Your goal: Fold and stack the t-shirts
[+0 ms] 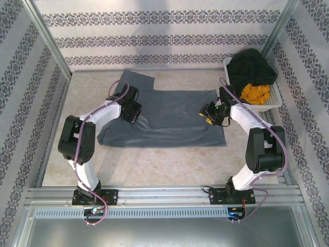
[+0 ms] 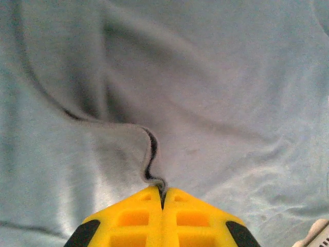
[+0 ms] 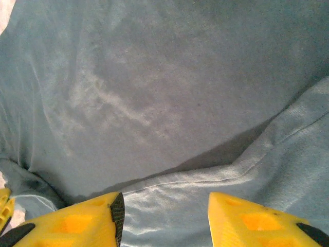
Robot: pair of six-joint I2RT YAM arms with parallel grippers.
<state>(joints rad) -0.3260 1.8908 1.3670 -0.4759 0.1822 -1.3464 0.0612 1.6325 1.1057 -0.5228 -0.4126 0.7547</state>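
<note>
Plain slate blue-grey cloth t-shirt lies spread on the beige bench. Left hand is pinched closed on a raised fold of it. Right hand is part open over its hem.

No legible txt, brands, nos. or signs in any view. The t-shirt cloth is plain. Wall panels at 12 o'clock carry an ornamental pattern only, no letters.
</note>
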